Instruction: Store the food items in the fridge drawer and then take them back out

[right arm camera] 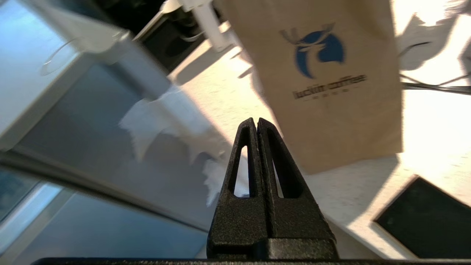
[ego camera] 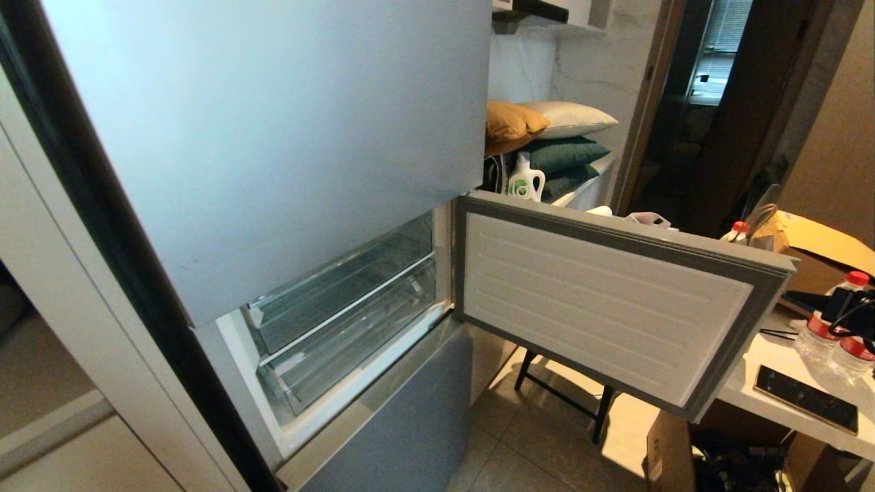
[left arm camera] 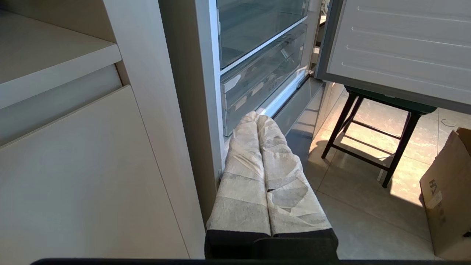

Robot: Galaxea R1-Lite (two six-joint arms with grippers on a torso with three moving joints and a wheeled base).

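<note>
While the silver-grey fridge's middle door (ego camera: 615,301) stands open, the shallow clear plastic fridge drawer (ego camera: 348,335) sits pushed in, apparently empty. Neither pepper nor potato is visible. Right gripper (right arm camera: 256,123) and left gripper (left arm camera: 257,119): closed, empty. Storing has seemingly not begun.

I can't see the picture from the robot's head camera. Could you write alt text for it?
A silver-grey fridge stands with its middle door swung open, showing two clear plastic drawers, both pushed in. The robot's black right gripper appears at the right edge; water bottles and a phone sit on a white table at right.

Left gripper (left arm camera: 257,118): we see long fingers wrapped in creased beige tape, black base.
Right gripper (right arm camera: 256,121): we see bare black textured fingers with slotted cut-outs.
</note>
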